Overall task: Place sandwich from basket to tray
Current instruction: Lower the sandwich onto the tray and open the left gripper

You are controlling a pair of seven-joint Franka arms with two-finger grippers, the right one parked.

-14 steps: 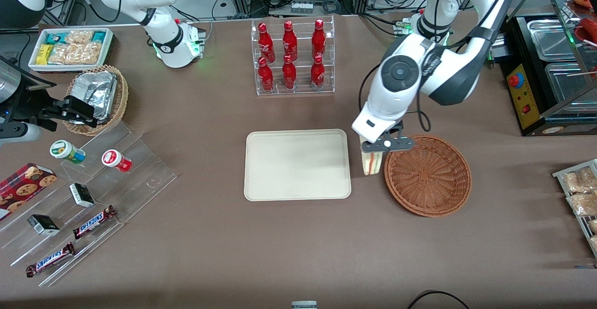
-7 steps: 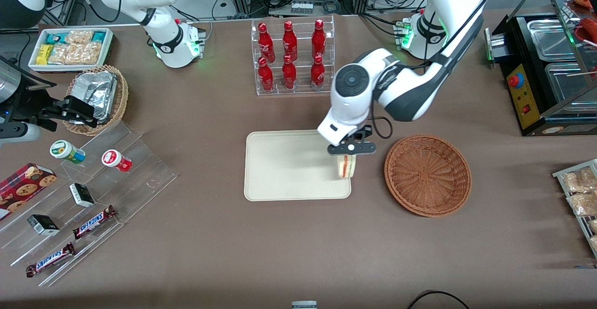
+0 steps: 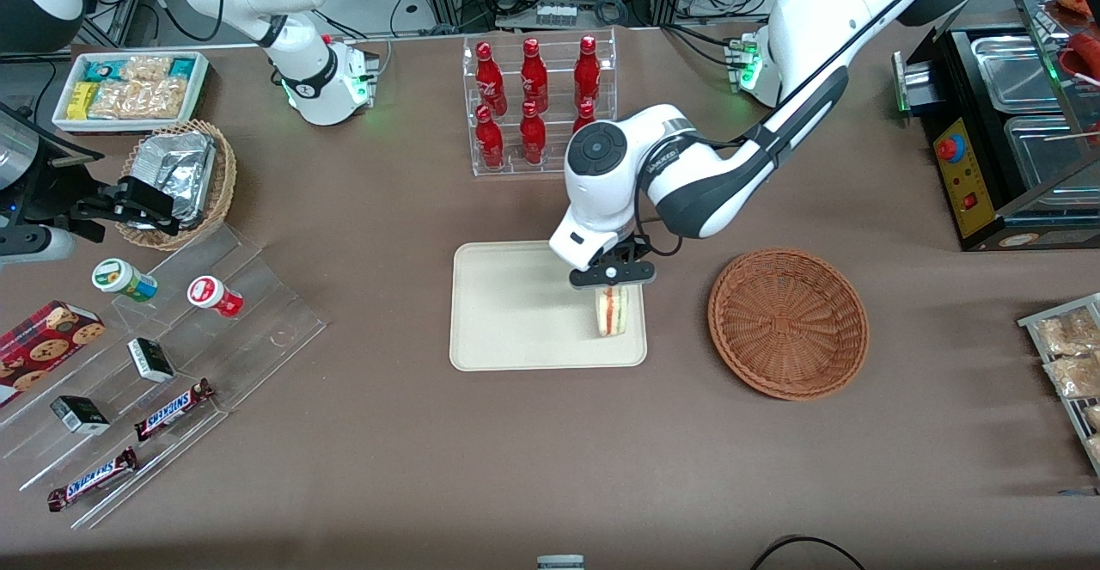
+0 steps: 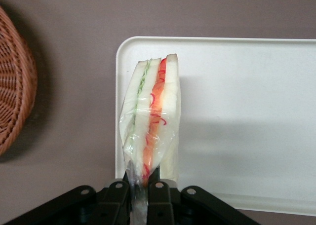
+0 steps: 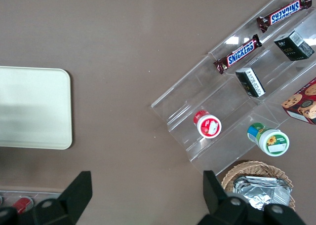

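Observation:
My left gripper [image 3: 611, 282] is shut on the sandwich [image 3: 611, 312], a plastic-wrapped white wedge with red, orange and green layers. It pinches the wrap at the wedge's narrow end. The sandwich hangs upright over the cream tray [image 3: 516, 312], at the tray's edge nearest the basket; I cannot tell whether it touches the tray. The reddish-brown wicker basket [image 3: 788, 322] has nothing in it and lies beside the tray, toward the working arm's end. In the left wrist view the sandwich [image 4: 150, 121] stands over the tray's rim [image 4: 247, 41], held by the gripper [image 4: 140, 178], with the basket [image 4: 17, 87] at the edge.
A clear rack of red bottles [image 3: 539, 106] stands farther from the camera than the tray. Toward the parked arm's end are a stepped acrylic stand with snacks [image 3: 163, 355], a tan basket of foil packets [image 3: 176, 179] and a white snack bin [image 3: 129, 88]. Toward the working arm's end sits a black machine [image 3: 1005, 123].
The gripper has carried the sandwich from beside the basket's rim, sideways toward the parked arm's end, to over the tray. The basket and tray have not moved.

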